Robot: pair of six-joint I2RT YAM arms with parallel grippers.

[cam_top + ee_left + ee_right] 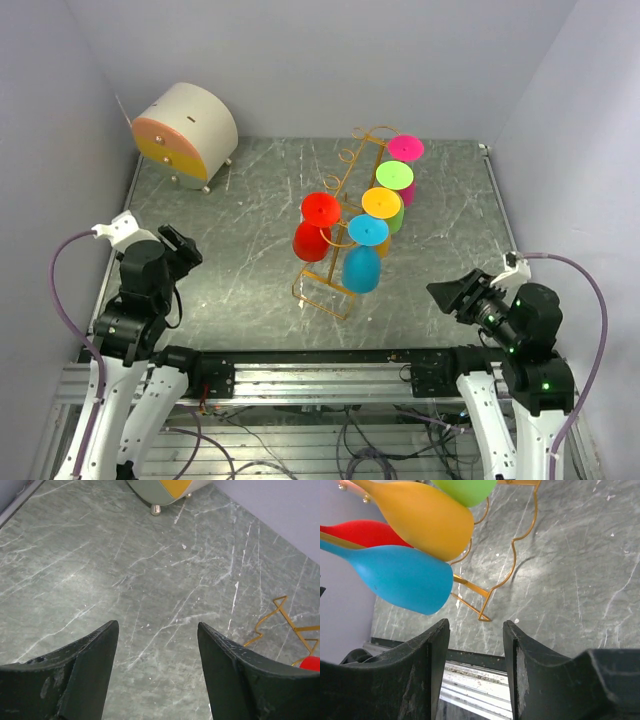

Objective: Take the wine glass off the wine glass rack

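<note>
The golden-orange wire wine glass rack (320, 303) stands mid-table, and several coloured wine glasses hang from it bowl-down: pink (405, 150), green (394, 178), yellow (381, 205), blue (362, 258) and red (318, 228). My left gripper (180, 248) is open over bare table to the rack's left. Its wrist view (157, 627) catches rack wire (280, 615), a bit of the red glass (311, 663) and the bottom of the round cabinet. My right gripper (445, 295) is open and empty at the rack's near right. In its wrist view (476, 625) the blue glass (405, 580) hangs closest, apart from the fingers.
A round cream cabinet (185, 133) with orange and yellow drawer fronts sits at the back left corner. Grey walls close in the table on three sides. A metal rail (320, 380) runs along the near edge between the arm bases.
</note>
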